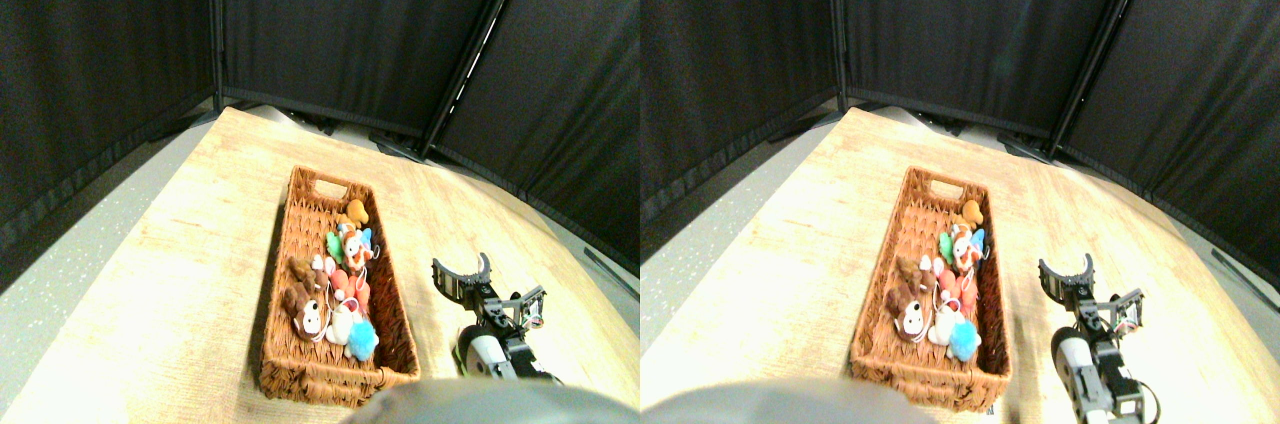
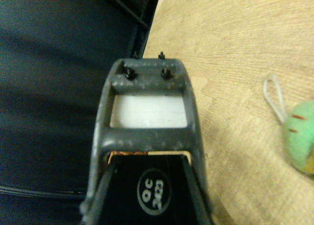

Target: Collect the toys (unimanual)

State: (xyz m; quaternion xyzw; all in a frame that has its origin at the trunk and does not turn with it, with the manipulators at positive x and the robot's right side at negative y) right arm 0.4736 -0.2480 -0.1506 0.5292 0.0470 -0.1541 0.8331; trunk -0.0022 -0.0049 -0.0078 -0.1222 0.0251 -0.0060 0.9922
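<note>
Black curtains back a wooden desk (image 1: 150,274) where toys (image 1: 335,284) fill a wicker basket (image 1: 290,369), claw (image 1: 490,279) spread empty beside it.

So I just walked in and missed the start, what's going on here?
A robot is gathering small plush toys into a wicker basket on a wooden table. Several toys already lie in the basket. The right gripper hangs over the table to the right of the basket, its fingers spread and holding nothing. The wrist camera shows one more toy, a green one with a white loop, lying on the table outside the basket.
</note>
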